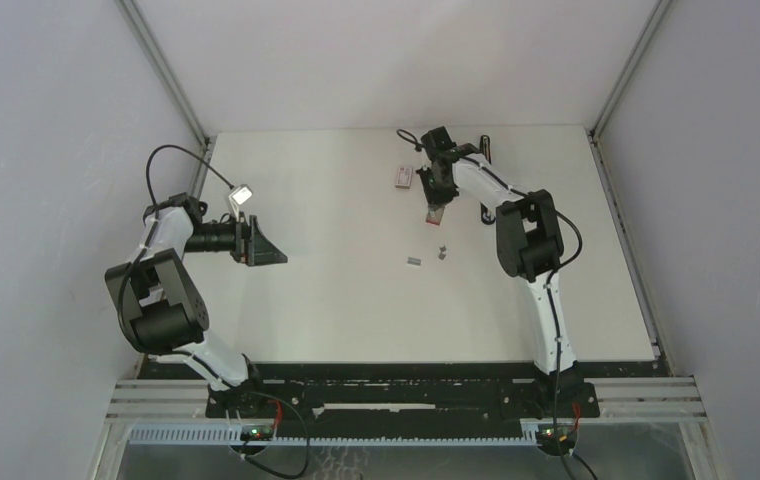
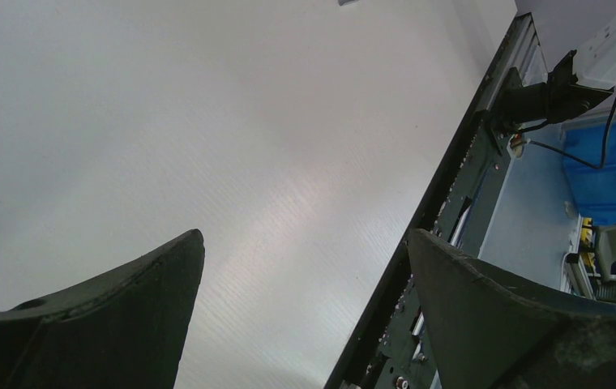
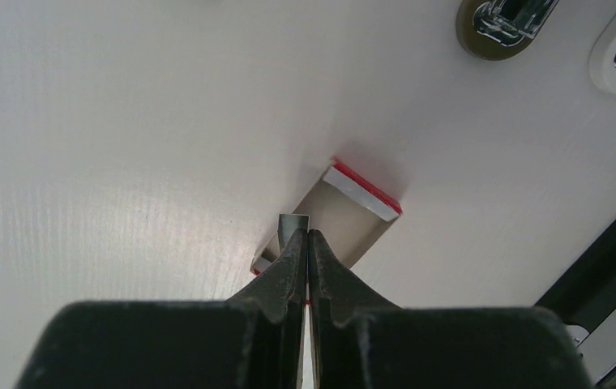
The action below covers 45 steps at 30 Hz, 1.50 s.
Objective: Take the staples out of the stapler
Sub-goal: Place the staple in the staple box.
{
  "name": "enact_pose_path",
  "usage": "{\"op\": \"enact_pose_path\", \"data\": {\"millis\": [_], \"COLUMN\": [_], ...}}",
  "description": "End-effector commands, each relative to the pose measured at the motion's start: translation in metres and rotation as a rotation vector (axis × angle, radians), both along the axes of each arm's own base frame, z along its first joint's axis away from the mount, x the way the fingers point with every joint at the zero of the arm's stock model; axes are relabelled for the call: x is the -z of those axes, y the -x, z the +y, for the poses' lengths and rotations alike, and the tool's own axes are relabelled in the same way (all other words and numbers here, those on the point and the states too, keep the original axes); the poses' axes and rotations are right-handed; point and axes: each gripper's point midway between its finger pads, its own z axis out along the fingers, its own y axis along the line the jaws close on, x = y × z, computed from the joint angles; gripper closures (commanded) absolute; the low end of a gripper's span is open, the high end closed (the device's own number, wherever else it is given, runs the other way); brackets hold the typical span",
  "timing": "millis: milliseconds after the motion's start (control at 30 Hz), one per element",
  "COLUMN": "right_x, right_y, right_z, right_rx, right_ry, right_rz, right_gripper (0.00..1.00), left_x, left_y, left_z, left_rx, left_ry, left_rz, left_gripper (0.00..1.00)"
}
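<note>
left gripper: fingers wide apart, hovering at the 9 o'clock side of table
right gripper: fingers pressed together over red-edged tray; a silvery strip sits at the tips, can't tell if pinched
staples: loose bits on the table, 6 o'clock of right gripper
stapler: 1 o'clock on the table, mostly hidden behind the right arm
pink-white box: 10 o'clock of right gripper

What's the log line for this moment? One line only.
left gripper: jaws open, empty | right gripper: jaws shut on staple strip over red-edged box | loose staples on table
</note>
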Motion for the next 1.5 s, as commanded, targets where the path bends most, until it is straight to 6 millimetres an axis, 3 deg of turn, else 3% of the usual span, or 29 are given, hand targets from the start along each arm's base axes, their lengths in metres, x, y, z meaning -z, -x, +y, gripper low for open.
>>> {"op": "enact_pose_path", "data": {"millis": [0, 200, 567, 700, 1000, 1467], "right_x": [-0.010, -0.009, -0.030, -0.033, -0.034, -0.022], "right_y": [-0.009, -0.009, -0.013, -0.011, -0.007, -0.007], "right_z": [0.005, 0.008, 0.009, 0.004, 0.003, 0.000], "right_rx": [-0.009, -0.027, -0.051, -0.050, -0.060, -0.074], "right_ry": [0.002, 0.001, 0.028, 0.053, 0.072, 0.081], "right_rz": [-0.035, -0.032, -0.091, -0.096, -0.102, -0.080], "right_gripper": [1.00, 1.00, 1.00, 0.94, 0.79, 0.81], "left_x": [-0.015, -0.014, -0.014, -0.015, -0.015, -0.016], "left_y": [-0.011, -0.011, -0.011, -0.011, -0.010, -0.009], "left_z": [0.003, 0.003, 0.002, 0.002, 0.002, 0.001], "left_rx": [0.002, 0.005, 0.004, 0.006, 0.009, 0.018], "left_ry": [0.013, 0.013, 0.015, 0.017, 0.018, 0.027], "left_rz": [-0.072, -0.072, -0.072, -0.070, -0.073, -0.069], "left_gripper": [0.00, 0.00, 0.00, 0.00, 0.00, 0.00]}}
